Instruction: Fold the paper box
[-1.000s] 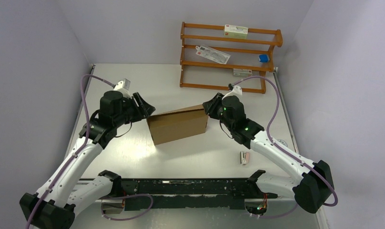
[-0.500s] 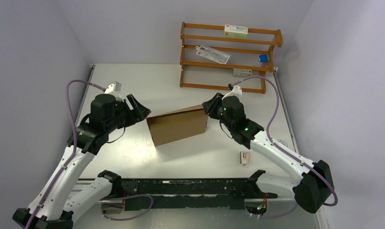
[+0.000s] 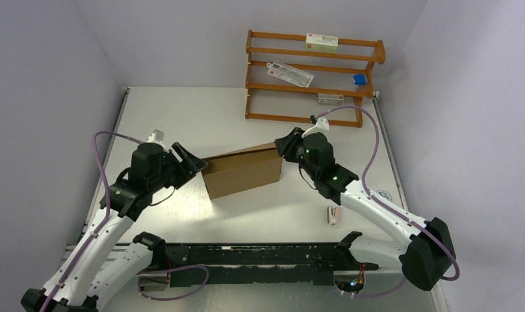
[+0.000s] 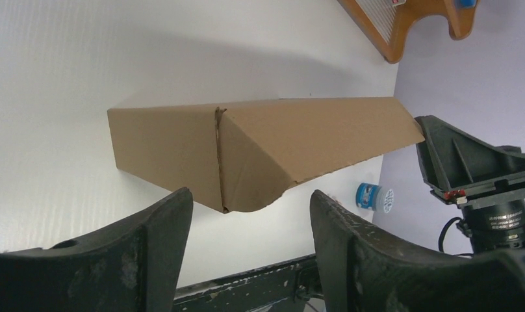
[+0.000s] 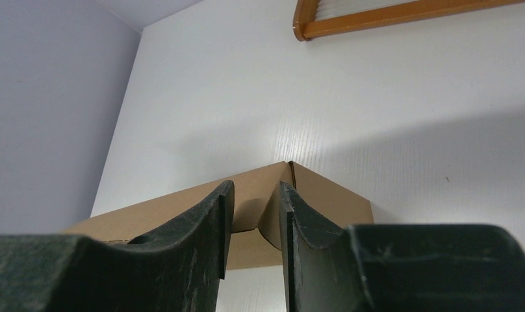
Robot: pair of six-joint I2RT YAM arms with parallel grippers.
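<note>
The paper box is a plain brown, tall carton standing on the white table. My left gripper is just off its left end. In the left wrist view the left gripper is open, and the box lies a little ahead of the fingertips, untouched. My right gripper is at the box's right end. In the right wrist view the right gripper has its jaws a narrow gap apart. A rounded end flap of the box shows in that gap, beside one finger.
A wooden rack stands at the back right and holds a white-green carton, a flat packet and a small blue item. A small pink-white object lies near the right arm. A black rail runs along the near edge.
My left gripper opened wider, drew back from the box's left end, then came down and forward to it again. The box and the right arm have stayed put.
</note>
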